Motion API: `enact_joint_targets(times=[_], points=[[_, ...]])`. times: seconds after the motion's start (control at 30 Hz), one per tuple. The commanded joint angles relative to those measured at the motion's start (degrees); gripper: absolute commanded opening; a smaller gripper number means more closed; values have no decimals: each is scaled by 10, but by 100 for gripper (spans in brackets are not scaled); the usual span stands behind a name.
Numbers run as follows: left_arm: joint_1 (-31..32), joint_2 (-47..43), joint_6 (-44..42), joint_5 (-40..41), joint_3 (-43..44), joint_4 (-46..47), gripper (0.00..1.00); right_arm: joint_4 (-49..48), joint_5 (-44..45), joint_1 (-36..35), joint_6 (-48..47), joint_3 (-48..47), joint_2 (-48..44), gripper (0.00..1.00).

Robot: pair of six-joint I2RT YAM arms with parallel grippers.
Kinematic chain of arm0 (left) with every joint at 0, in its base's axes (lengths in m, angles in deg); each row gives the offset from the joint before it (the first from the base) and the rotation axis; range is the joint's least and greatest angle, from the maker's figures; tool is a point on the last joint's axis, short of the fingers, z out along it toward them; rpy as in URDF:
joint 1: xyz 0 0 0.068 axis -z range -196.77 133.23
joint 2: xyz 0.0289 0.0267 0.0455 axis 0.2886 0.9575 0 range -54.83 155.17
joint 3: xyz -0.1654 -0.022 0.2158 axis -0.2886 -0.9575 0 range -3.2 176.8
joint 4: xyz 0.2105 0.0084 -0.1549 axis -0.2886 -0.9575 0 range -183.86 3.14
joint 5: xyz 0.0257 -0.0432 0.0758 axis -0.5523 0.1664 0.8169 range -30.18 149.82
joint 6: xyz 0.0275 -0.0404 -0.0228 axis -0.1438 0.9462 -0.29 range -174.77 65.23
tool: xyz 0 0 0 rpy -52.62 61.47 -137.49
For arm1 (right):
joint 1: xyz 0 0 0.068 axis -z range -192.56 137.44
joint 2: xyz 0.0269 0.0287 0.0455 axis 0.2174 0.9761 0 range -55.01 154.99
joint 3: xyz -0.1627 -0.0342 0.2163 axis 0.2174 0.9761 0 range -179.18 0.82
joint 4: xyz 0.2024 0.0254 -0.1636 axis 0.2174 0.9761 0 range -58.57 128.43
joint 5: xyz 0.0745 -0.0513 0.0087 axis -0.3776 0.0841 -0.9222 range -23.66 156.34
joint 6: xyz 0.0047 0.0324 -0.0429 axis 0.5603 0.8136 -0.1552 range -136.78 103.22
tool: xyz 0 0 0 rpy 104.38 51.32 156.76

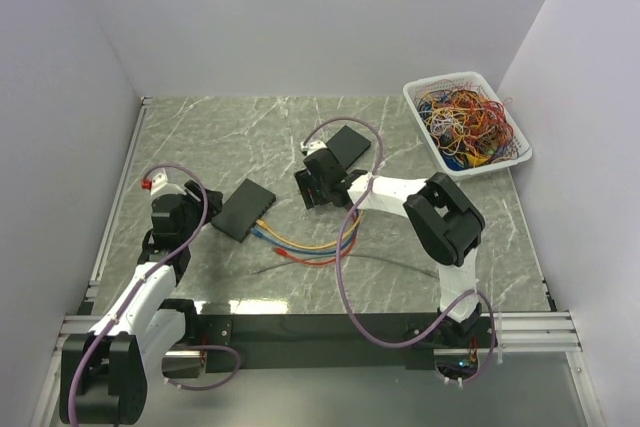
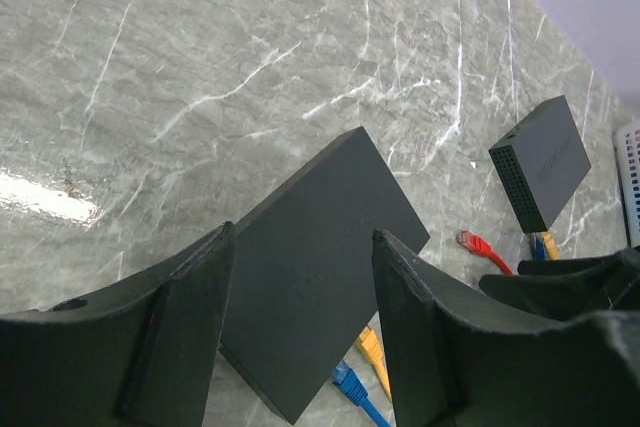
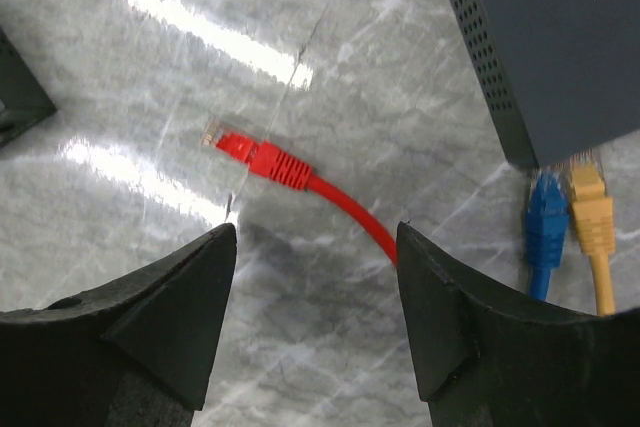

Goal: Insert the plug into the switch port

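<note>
Grasping looks to be the step in hand: the right tool (image 3: 315,242), spread and empty, hovers above the loose red plug (image 3: 255,155) on the surface near the switch (image 3: 560,37), and next needs to pinch it squarely.

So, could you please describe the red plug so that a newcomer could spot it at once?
On the grey marble table, look at the dark switch by the right gripper. A blue plug and a yellow plug sit at its edge; the red plug lies apart on bare marble, unlike them red and clear of the switch.
</note>
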Motion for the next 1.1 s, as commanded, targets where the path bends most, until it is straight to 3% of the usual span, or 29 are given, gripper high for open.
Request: enact_joint_targets(times=[0.0, 0.57, 0.6, 0.77, 1.07], points=[[1, -3, -7, 4, 10, 15, 63, 3, 3, 6, 2, -37, 12, 72], [1, 2, -7, 4, 12, 15, 62, 34, -4, 18, 6, -81, 65, 69], [1, 2, -7, 4, 11, 16, 62, 32, -8, 18, 5, -80, 62, 62], [1, 3, -7, 4, 12, 15, 62, 28, -22, 18, 3, -76, 60, 51], [1, 5, -7, 4, 12, 14, 61, 32, -34, 18, 2, -80, 68, 20]])
